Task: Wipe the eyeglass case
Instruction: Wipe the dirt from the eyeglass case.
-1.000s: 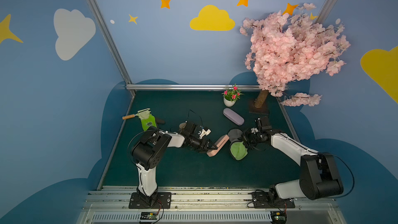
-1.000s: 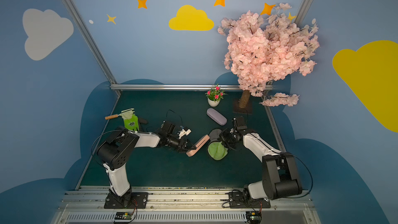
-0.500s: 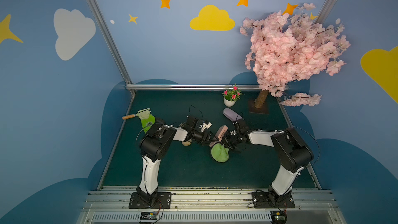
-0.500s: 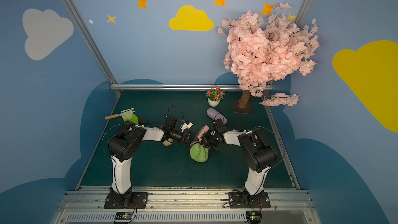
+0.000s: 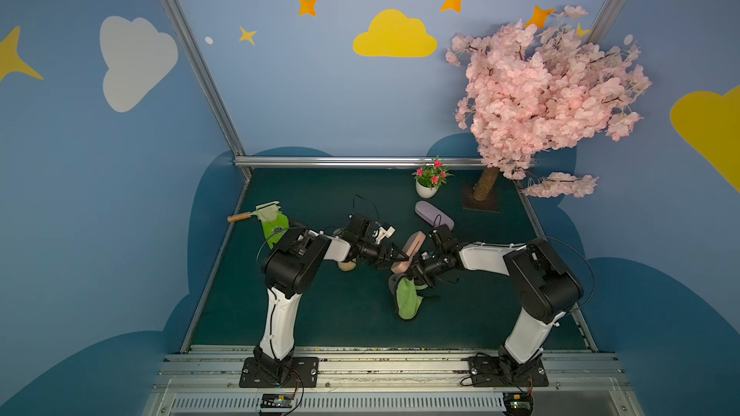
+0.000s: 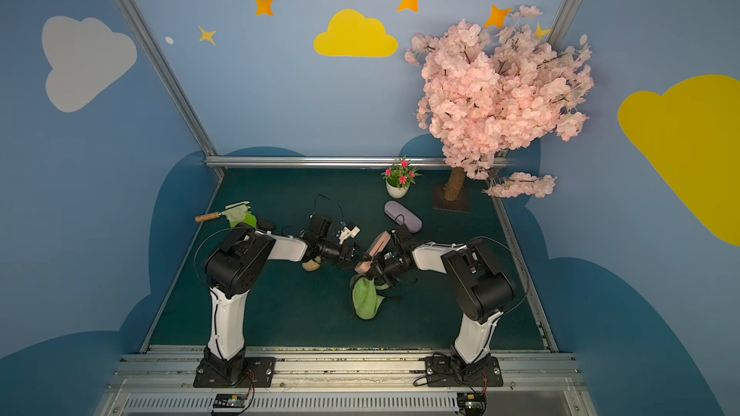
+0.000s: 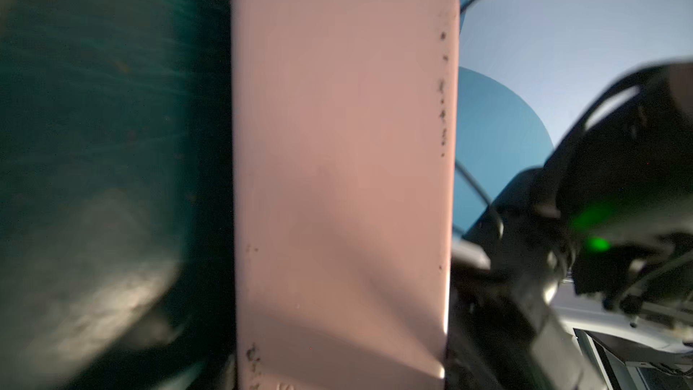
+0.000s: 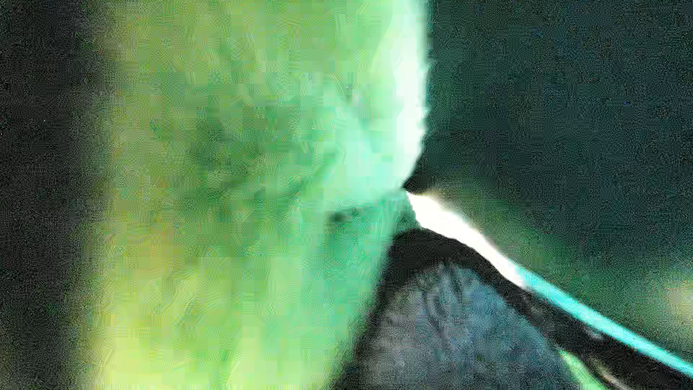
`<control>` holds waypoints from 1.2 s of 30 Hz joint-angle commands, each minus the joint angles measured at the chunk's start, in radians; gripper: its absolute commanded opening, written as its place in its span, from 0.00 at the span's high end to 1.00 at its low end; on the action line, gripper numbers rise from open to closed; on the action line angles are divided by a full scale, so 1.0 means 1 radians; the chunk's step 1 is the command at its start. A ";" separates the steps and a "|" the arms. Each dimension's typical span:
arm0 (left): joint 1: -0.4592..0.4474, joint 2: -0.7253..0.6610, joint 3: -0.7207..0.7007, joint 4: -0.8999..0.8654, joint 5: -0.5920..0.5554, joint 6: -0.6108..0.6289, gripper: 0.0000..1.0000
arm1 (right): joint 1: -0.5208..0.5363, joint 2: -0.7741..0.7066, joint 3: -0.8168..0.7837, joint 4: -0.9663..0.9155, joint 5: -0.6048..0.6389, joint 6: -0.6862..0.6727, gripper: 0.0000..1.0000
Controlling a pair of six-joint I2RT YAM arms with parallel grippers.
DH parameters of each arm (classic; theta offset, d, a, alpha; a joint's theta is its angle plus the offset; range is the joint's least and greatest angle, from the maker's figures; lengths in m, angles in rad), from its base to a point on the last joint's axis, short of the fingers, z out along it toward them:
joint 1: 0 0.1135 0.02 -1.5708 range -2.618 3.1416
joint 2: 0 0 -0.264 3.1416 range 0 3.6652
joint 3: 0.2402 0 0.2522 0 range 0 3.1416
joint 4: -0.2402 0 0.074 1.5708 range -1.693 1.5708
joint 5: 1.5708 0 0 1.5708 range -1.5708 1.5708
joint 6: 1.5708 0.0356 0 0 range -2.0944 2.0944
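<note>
1. Near the middle of the dark green surface (image 5: 320, 314), the pink oblong hard-shell eyeglass case (image 5: 411, 246) is held clear of the felt, tilted, with its near end low and its far end raised.
2. The left tool (image 5: 397, 258) grips the pink case at that low near end, its jaws narrowed onto the shell. In the left wrist view the case (image 7: 341, 166) fills the middle of the frame, with dark specks along its edges.
3. The right tool (image 5: 413, 274) sits just beside the case's low end, on the side away from the left tool, and is clamped fully on a light green cloth (image 5: 407, 302).
4. The green cloth hangs in a bunch below both tools and reaches the surface. Its top seems to meet the case's underside, though the contact is hidden in both top views.
5. The right wrist view shows the cloth (image 8: 243, 166), close and blurred, across the left and middle.
6. A lilac oblong case (image 5: 434, 214) lies flat behind the pink one, apart from both tools.
7. Farther back stand a small white pot of pink flowers (image 5: 426, 190) and a pink blossom tree (image 5: 540, 94).
</note>
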 commanded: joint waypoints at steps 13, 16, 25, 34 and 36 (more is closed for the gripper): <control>-0.044 -0.023 -0.052 -0.160 0.058 0.060 0.97 | 0.027 0.075 0.144 -0.095 0.139 -0.105 1.00; -0.044 -0.012 -0.031 -0.160 0.056 0.054 0.97 | 0.187 0.071 0.067 0.038 0.017 -0.017 1.00; -0.043 0.000 0.000 -0.209 0.036 0.075 0.97 | 0.271 -0.010 -0.036 0.225 -0.065 0.120 1.00; -0.054 -0.020 0.003 -0.270 0.050 0.126 0.97 | 0.026 0.055 0.201 -0.084 0.037 -0.177 1.00; -0.069 -0.018 0.006 -0.273 0.058 0.131 0.97 | 0.010 0.118 0.272 -0.072 0.069 -0.159 1.00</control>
